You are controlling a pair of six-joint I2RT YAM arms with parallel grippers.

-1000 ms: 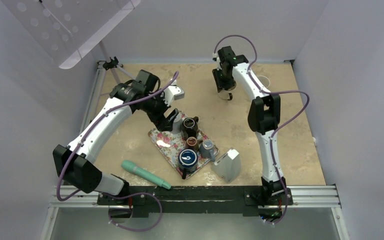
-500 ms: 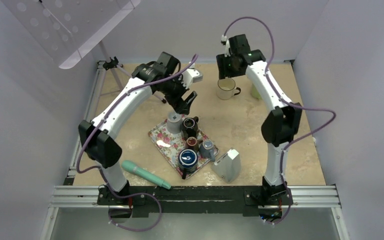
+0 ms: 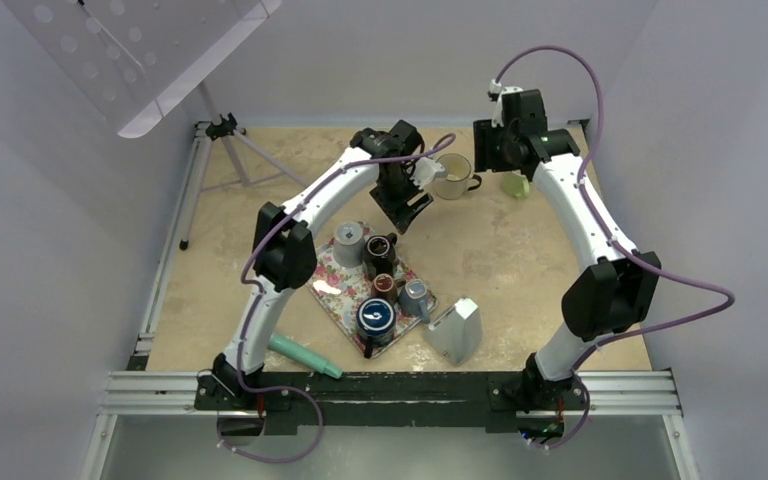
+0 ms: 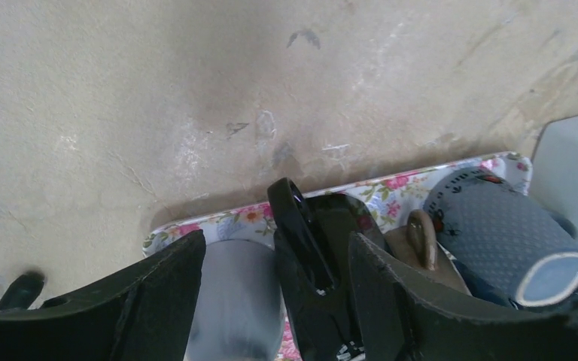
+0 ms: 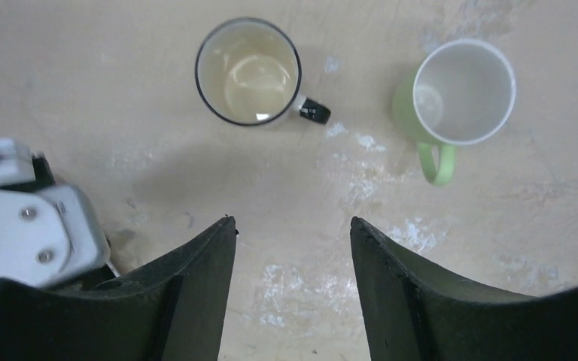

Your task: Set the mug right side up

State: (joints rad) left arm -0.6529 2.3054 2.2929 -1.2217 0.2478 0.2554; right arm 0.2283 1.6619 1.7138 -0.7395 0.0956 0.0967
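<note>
A cream mug [image 3: 452, 177] with a dark rim stands upright on the table at the far centre, and it also shows in the right wrist view [image 5: 247, 71]. My right gripper [image 3: 493, 150] [image 5: 293, 222] is open and empty, high above the table beside this mug. My left gripper [image 3: 407, 208] [image 4: 277, 239] is open and empty, between the cream mug and the floral tray [image 3: 326, 283]. On the tray a grey mug [image 3: 348, 243] [image 4: 233, 301] seems to stand bottom up beside a black mug [image 3: 380, 255] [image 4: 323, 259].
A green mug [image 3: 515, 183] [image 5: 459, 94] stands upright to the right of the cream one. The tray also bears a brown mug [image 3: 384, 287], a dotted blue-grey mug [image 3: 415, 297] [image 4: 504, 241] and a dark blue mug [image 3: 376, 318]. A white box [image 3: 455, 330] and a teal object [image 3: 290, 348] lie near the front.
My left gripper has left the grey mug on the tray and swung down and to the right. My right gripper has let go of the cream mug and risen away to the right.
</note>
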